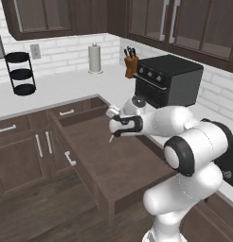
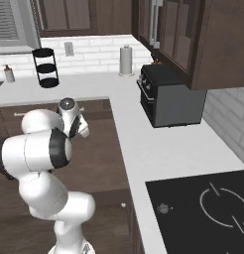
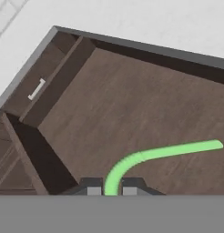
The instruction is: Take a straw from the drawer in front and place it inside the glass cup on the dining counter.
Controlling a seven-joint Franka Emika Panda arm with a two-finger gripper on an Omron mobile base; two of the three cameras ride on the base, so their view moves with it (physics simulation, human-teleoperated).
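The drawer (image 1: 118, 160) stands pulled fully out from the dark brown cabinet run, its flat wooden floor exposed and bare in the left base view. The gripper (image 1: 112, 131) hangs above the rear half of that open drawer, pointing downward, with the arm bent over it from the lower right. The jaws are closed narrow on the straw (image 3: 145, 157): in the hand view the two dark finger tips (image 3: 94, 185) sit close together at the bottom edge with the pale green straw rising from between them, curving in a bend and then running out to the right over the drawer floor (the straw appears clear of the wood, though contact at its far end cannot be ruled out from this angle). In the left base view the straw (image 1: 110, 138) shows as a short green sliver projecting just below the gripper. In the right base view the gripper (image 2: 80, 130) is largely masked by the arm's own upper joints, and the drawer (image 2: 101, 158) lies beneath it beside the white worktop (image 2: 158, 149). On that worktop a black toaster oven (image 1: 168, 80) sits near the corner, with a knife block (image 1: 131, 64) just beside it, a paper towel roll (image 1: 94, 58) against the tiled wall and a black tiered stand (image 1: 21, 73) further left. A black cooktop (image 2: 203, 211) occupies the near end of the worktop.
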